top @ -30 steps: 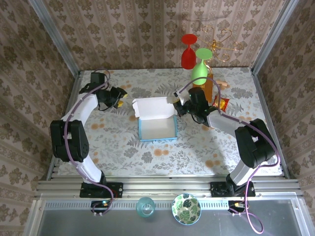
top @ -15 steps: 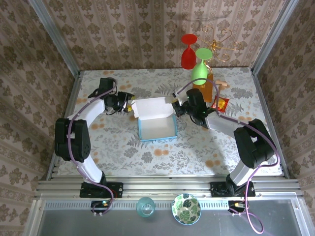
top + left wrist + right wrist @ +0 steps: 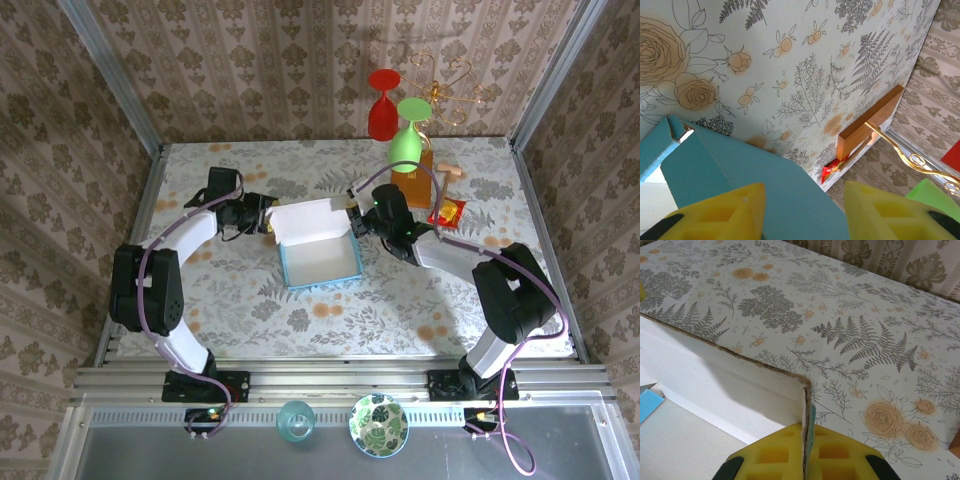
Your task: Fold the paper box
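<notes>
Two arms are reaching in toward the paper box (image 3: 318, 255), which is sitting roughly mid-table (image 3: 240, 300) on the floral cloth, blue walls up, white inside showing, with its far flap standing raised along the back edge. Right gripper (image 3: 358, 222) is pressing against the flap's right far corner; in the right wrist view the right gripper (image 3: 803, 450) is pinching the thin white cardboard edge of the paper box (image 3: 715, 375) tight between its yellow pads (image 3: 770, 455), jaws closed on it, no gap visible. Left gripper (image 3: 262, 215) is sitting at the flap's left far corner; in the left wrist view the left gripper (image 3: 805, 210) is holding its yellow pads (image 3: 725, 210) clearly apart, with the blue outside of the paper box (image 3: 740, 175) showing between them, and whether either pad is touching the cardboard cannot be told. Behind the right gripper a brown-orange wooden block (image 3: 425, 180) is lying flat near the far wall, with a red packet (image 3: 447, 212) lying just beside it. One red glass (image 3: 383, 105) and one green glass (image 3: 408, 140) are hanging upside down above the block. One green-patterned bowl (image 3: 378, 425) is sitting on the near shelf below the arm bases.
</notes>
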